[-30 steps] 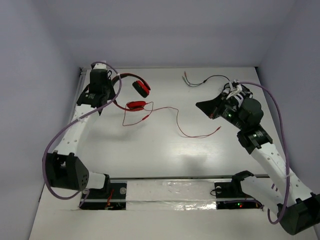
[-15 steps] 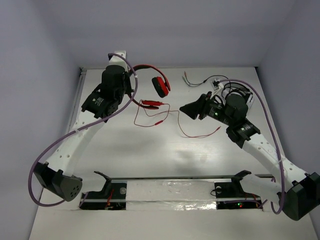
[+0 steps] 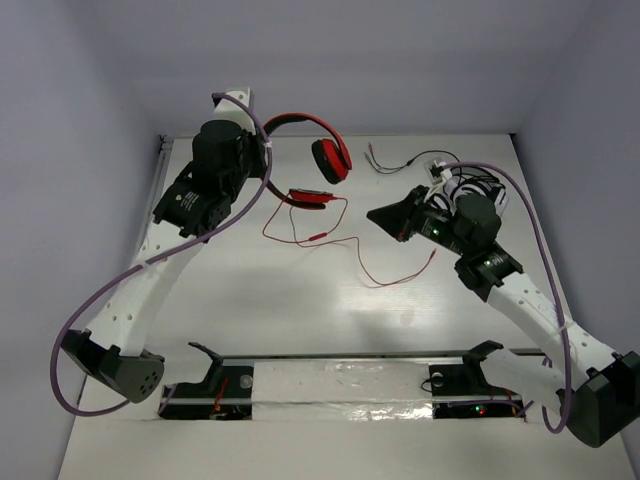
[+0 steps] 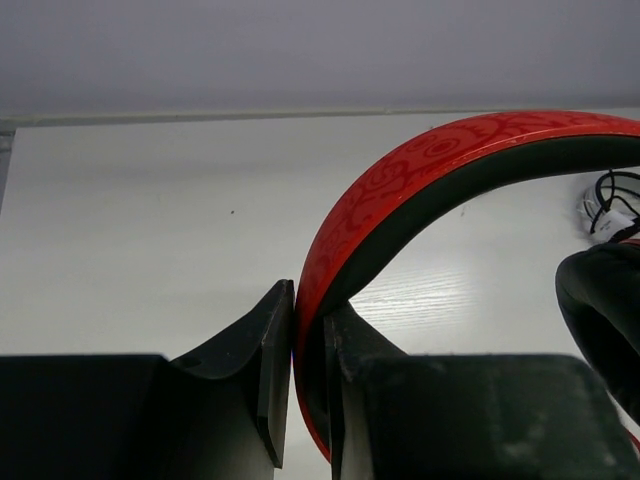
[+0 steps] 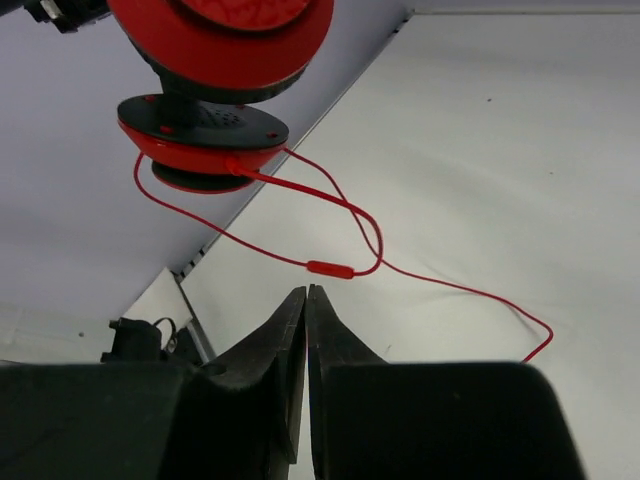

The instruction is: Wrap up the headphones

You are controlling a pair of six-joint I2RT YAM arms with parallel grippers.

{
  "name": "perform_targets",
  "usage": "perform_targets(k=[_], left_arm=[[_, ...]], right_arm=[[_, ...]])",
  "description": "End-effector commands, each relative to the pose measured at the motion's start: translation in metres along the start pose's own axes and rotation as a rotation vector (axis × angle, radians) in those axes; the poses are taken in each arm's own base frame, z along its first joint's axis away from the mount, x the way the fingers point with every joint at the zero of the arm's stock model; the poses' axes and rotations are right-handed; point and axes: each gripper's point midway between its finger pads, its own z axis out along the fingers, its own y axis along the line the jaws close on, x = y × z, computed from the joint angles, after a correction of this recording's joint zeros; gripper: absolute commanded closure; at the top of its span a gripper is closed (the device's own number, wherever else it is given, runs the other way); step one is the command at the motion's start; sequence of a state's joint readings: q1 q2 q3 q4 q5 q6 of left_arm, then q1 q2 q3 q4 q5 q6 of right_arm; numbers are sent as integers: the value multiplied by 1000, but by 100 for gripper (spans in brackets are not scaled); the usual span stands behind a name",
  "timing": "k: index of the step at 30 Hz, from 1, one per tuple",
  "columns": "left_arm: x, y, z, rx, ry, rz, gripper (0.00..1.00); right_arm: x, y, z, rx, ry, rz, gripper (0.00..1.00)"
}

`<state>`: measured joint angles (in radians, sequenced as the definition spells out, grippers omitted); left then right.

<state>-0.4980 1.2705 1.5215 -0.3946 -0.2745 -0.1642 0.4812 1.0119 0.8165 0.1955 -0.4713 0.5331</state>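
Note:
The red headphones (image 3: 332, 160) hang lifted at the back middle of the table. My left gripper (image 3: 266, 140) is shut on their red-and-black headband (image 4: 420, 170); in the left wrist view the band is pinched between my left gripper's (image 4: 310, 330) jaws. One ear cup (image 3: 310, 197) hangs lower, and the thin red cable (image 3: 368, 280) trails from it in loops across the table. My right gripper (image 3: 374, 215) is shut with nothing seen in it, just right of the cable. In the right wrist view my right gripper (image 5: 306, 295) points at the cable's inline remote (image 5: 330, 268), below the ear cups (image 5: 205, 130).
White-and-black headphones (image 3: 472, 186) with a black cable (image 3: 400, 161) lie at the back right, behind my right arm. A metal rail (image 3: 350, 355) runs along the near edge between the arm bases. The walls stand close at the back and sides.
My left arm has lifted the headphones off the table and carried them right. The cable's loops dragged along. My right gripper has swung left toward the cable.

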Motion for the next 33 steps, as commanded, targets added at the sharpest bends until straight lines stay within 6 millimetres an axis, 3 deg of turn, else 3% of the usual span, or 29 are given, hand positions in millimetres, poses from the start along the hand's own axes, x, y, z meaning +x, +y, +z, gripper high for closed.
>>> perform_targets(k=[1,7,10,14,15,18,19,20,22,24,25,26,29,33], left_arm=[[-51,-22,-17,106,-138,-84,100],[-66,-35,-25,179,-158,-105,100],[-60,-36,-23,186,-148,-102,100],[-54,-41,-24,215,-140,-112,100],[-54,-43,-25,231,-140,-114,100],[-56,-48,-29,258,-141,-121,100],[-59,-52,-32,284,-142,-123,100],[-61,-55,-32,296,-141,-124,100],[-69,-60,-39,327,-155,-137,100],[-72,-70,-45,386,-148,-139,100],[-80,-73,-49,405,-161,-149,100],[-79,-76,-48,419,-153,-151,100],[-84,-86,-53,473,-145,-157,100],[-85,-93,-59,516,-131,-161,100]], right_arm=[[-10,10,-6,-34,-55,-59,92],[12,-17,-2,42,-40,-31,92],[20,-31,2,84,-38,-16,80],[24,-43,9,112,-47,-11,40],[32,-51,15,124,-24,2,37],[46,-51,25,67,12,30,37],[39,-46,29,28,-17,21,37],[45,-40,30,-21,3,17,43],[51,-40,38,-64,17,16,45],[53,-25,41,-169,41,-5,45],[61,-26,45,-183,61,2,42],[67,-19,47,-226,85,-2,32],[66,-16,55,-278,80,-10,17],[67,-9,64,-340,92,-22,12]])
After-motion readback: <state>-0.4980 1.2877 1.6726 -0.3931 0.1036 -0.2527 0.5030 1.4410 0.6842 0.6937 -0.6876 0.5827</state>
